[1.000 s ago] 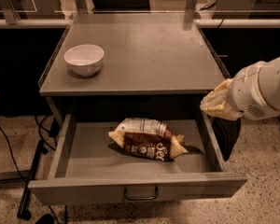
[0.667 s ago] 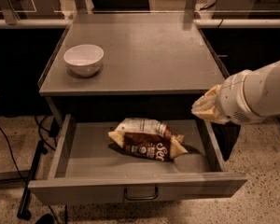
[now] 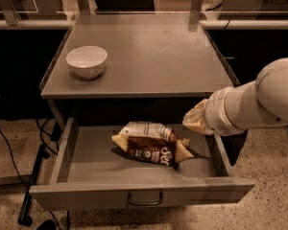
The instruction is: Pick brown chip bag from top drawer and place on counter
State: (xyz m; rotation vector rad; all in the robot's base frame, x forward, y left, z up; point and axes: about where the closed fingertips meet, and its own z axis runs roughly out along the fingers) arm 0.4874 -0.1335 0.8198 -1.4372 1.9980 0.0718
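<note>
The crinkled brown bag, tan at its ends, lies flat near the middle of the open, shallow grey metal drawer. The pincer, a pale tan shape at the tip of the smooth white arm, hangs over the drawer's right side near the bag; whether it is open cannot be told. A round white bowl sits on the matte grey tabletop.

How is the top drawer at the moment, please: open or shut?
Open: the top drawer is pulled out, the chip bag lying inside; the gripper hangs above its right side.
</note>
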